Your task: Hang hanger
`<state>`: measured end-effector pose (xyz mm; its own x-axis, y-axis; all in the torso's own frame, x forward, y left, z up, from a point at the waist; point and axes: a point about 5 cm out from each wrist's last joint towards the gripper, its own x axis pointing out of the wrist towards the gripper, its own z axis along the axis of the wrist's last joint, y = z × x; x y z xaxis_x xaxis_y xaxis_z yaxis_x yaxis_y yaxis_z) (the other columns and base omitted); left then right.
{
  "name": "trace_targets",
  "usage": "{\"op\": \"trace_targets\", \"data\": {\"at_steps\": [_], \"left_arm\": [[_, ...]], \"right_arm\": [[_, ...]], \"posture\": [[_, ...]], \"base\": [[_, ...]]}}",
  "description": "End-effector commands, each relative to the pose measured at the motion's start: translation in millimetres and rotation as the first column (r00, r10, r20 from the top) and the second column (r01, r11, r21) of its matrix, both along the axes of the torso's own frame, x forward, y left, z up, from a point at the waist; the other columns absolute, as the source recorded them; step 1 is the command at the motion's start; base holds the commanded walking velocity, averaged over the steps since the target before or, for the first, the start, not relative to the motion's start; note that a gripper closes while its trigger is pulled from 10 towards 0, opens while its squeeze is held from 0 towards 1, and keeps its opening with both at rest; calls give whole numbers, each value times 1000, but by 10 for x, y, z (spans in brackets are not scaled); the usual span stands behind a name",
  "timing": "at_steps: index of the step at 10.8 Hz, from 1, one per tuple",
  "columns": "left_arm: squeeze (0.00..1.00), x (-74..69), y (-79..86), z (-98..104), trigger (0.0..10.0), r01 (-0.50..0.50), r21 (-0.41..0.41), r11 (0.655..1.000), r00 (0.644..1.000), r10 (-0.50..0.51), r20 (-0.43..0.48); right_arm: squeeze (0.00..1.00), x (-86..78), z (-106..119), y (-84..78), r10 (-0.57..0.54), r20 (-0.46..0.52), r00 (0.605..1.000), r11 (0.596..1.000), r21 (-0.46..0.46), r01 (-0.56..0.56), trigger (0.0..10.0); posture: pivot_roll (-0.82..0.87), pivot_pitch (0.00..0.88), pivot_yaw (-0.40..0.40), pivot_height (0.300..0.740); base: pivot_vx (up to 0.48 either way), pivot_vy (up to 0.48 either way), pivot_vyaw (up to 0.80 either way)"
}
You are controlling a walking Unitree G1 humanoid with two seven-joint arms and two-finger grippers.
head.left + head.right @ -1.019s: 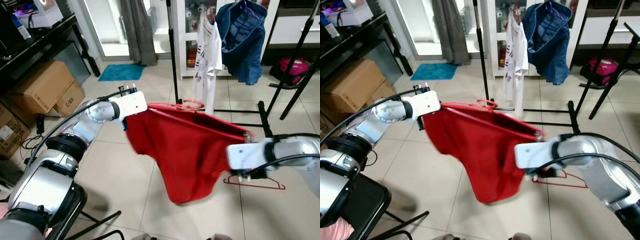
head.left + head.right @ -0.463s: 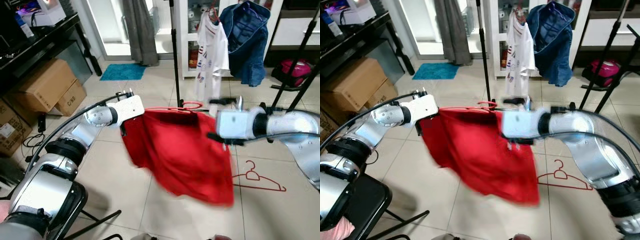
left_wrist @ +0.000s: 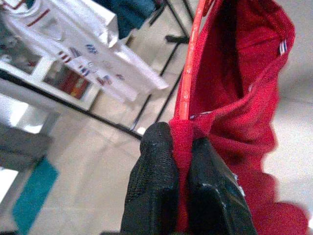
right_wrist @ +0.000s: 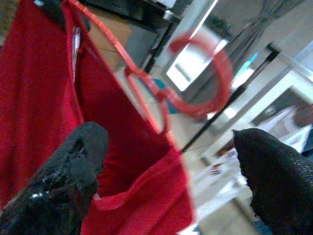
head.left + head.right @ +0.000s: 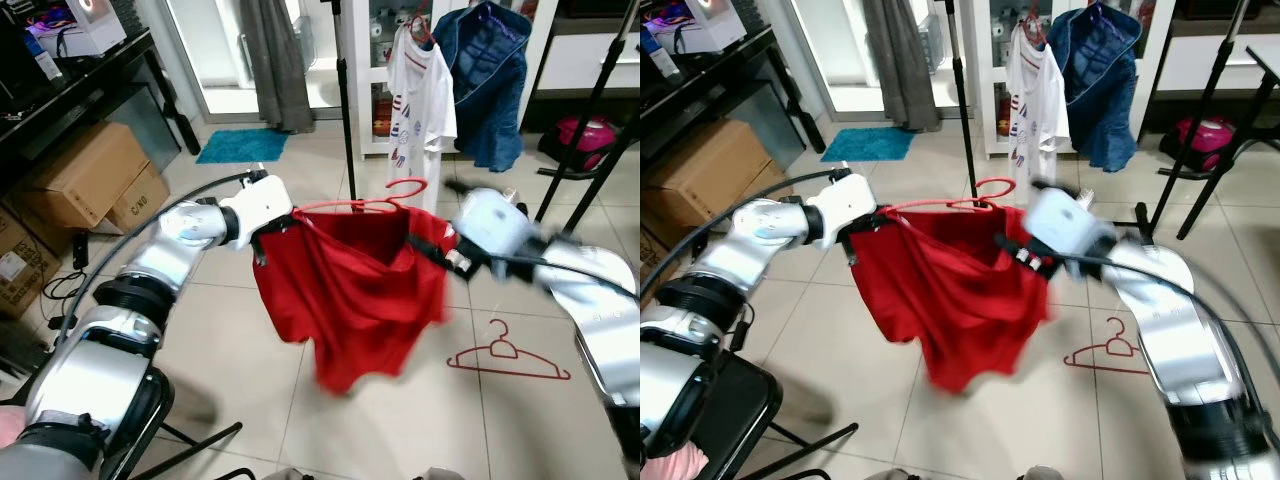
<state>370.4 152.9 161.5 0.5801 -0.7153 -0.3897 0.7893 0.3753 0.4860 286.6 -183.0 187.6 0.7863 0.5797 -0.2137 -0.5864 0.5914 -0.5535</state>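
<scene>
Red hanger [image 5: 352, 205] with red shirt [image 5: 350, 290] held aloft at centre — left end effector [image 3: 182, 147] pinched on shoulder for support. Right end effector [image 4: 166, 161] spread at 3 o'clock. Garment rack [image 5: 342, 90] at 12 o'clock.

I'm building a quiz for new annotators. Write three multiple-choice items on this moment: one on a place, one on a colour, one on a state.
1. Where does the spare red hanger lie?
A. on the floor tiles
B. on the cardboard box
C. on the black table

2. What colour is the shirt held between the grippers?
A. white
B. blue
C. red

3. How are the left gripper's fingers?
A. spread wide
B. shut on the shirt
C. shut on the teal mat

Key: 1 A, the spare red hanger rests on the floor tiles. 2 C, the shirt is red. 3 B, the left gripper pinches the shirt's edge beside the hanger wire.
</scene>
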Motion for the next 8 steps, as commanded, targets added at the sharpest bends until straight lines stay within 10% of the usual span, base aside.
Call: {"op": "trace_targets", "data": {"at_steps": [1,5,8], "left_arm": [[0,-2,87,101,0,15,-68,998,1000,-15,1],[0,-141,409,284,0,179,-163,970,972,-200,-123],[0,-105,470,341,0,93,-249,964,993,-108,-47]], "right_arm": [[0,1,80,3,22,15,1000,1000,15,-22,10000],[0,87,146,-55,146,-57,988,989,21,-145,10000],[0,101,187,-9,22,-116,993,995,99,-10,10000]], "posture": [[-199,0,196,740],[-178,0,163,740],[-161,0,156,740]], "base": [[0,0,0],[0,0,0],[0,0,0]]}}
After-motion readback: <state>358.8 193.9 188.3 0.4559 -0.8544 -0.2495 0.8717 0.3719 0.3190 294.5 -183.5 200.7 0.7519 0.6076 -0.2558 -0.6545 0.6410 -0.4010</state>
